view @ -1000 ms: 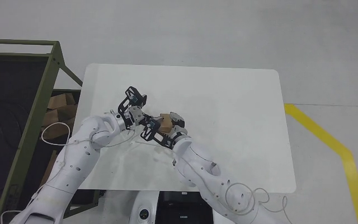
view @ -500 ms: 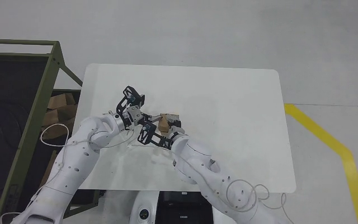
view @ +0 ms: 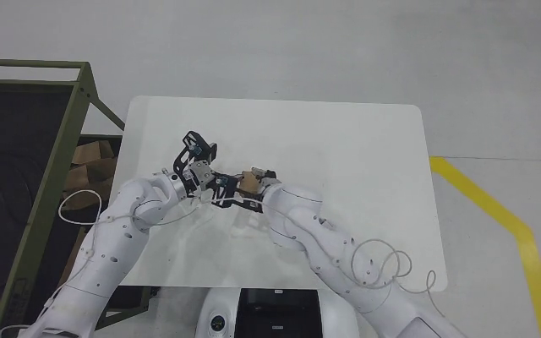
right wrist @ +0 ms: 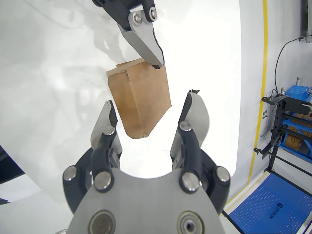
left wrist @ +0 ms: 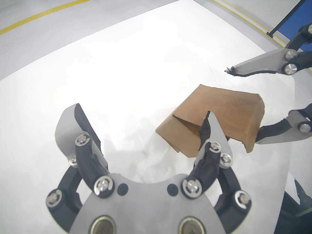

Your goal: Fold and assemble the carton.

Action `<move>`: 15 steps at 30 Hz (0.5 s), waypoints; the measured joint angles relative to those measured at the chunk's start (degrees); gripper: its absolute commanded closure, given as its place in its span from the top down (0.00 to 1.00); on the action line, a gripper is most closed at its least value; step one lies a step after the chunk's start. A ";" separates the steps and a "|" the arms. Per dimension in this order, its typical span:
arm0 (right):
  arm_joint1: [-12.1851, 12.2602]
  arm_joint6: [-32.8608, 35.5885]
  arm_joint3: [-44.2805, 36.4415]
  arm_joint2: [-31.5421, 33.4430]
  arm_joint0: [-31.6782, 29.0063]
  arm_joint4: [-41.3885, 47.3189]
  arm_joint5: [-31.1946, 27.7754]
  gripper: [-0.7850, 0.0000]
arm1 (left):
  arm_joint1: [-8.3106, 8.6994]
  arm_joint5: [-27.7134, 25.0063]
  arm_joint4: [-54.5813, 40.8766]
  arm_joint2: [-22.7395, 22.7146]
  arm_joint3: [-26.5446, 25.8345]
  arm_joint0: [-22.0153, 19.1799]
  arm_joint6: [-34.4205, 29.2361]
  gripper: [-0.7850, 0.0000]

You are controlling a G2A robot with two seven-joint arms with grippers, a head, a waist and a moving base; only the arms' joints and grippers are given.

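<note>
Brown cardboard carton (view: 248,180) is held up above the white table (view: 355,160), left of centre and toward the robot's side. It's partly folded: walls creased, one flap end open.

Left gripper (left wrist: 143,109) is spread wide. One fingertip (left wrist: 212,127) is at the open flap end and hides part of that seam in the left wrist view. Its other finger is well apart from the carton, over bare table.

Right gripper (right wrist: 151,98) is also wide, not clamped. The carton lies between its fingers. One pad (left wrist: 273,129) touches the carton's corner edge, the other finger (left wrist: 256,65) is up and apart from it.

In the right wrist view the left arm's finger (right wrist: 146,47) meets the carton's far edge with its tip.

From the top, both grippers crowd in from opposite sides and cover much of the carton. Can't tell if it is level or tilted.

Further out:
- Green metal frame (view: 44,62) off the table's left edge, with loose cardboard pieces (view: 89,160) beside it.
- Yellow floor line (view: 482,196) past the table's right edge.
- Blue upright panel (right wrist: 265,205) and a rack with blue bins (right wrist: 301,93) beyond that line.
</note>
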 measured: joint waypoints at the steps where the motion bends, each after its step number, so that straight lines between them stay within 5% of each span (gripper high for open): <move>1: -0.12 0.38 0.29 -0.09 0.45 0.50 -0.09 0.51 | -0.01 -0.01 0.02 0.00 -0.07 0.02 -0.05 1.00; 15: -1.02 1.50 3.56 -1.84 3.47 2.09 0.19 0.49 | -0.27 -0.24 0.10 0.29 0.00 -0.49 -0.61 1.00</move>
